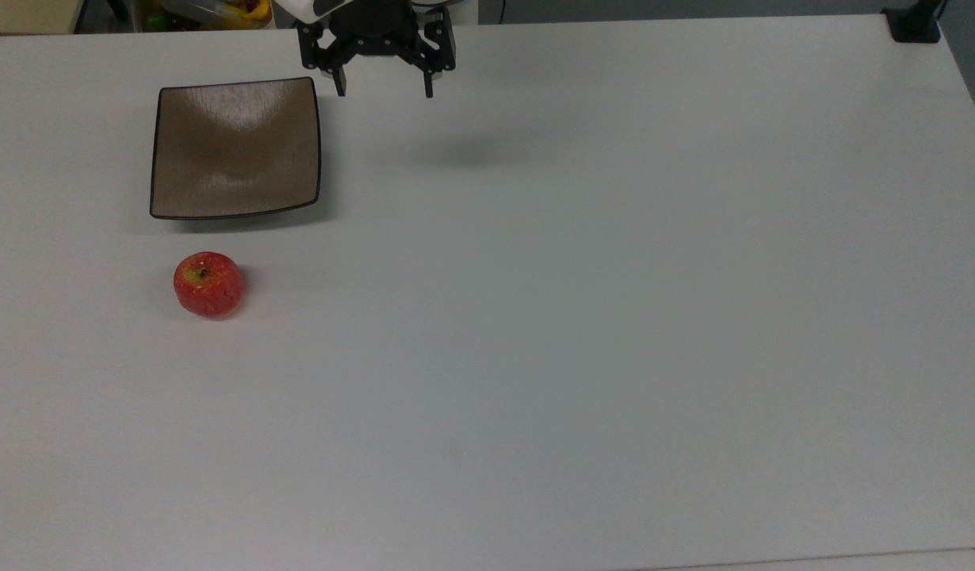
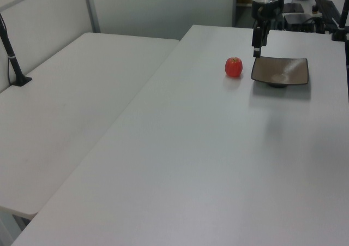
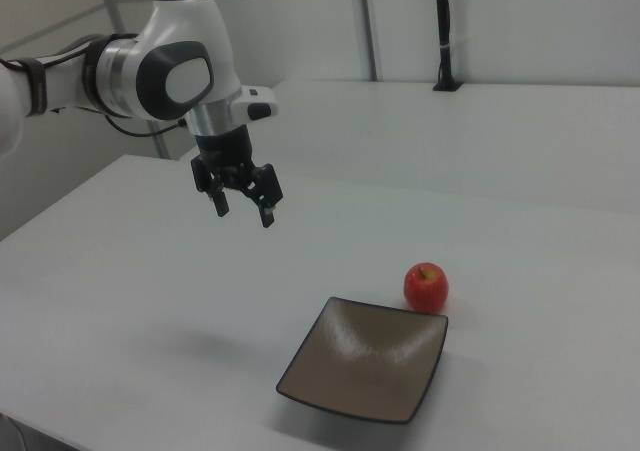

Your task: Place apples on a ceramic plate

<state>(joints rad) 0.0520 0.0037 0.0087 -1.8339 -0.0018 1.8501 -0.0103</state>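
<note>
While beside plate, apple apart.

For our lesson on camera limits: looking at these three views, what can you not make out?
- Arm above the end effector: cut off by the top view's upper edge.
- Plate: the end effector overlaps its far left corner in the left view.
- Apple: its base sits behind the plate rim in the right view.
- Clutter beyond the table: cropped in the top view.

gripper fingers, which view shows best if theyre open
The right view: the gripper hangs in open air above the table, both fingers plainly spread. The top view shows it at the frame's upper edge, also spread. The left view shows it side-on, fingers overlapping.
</note>
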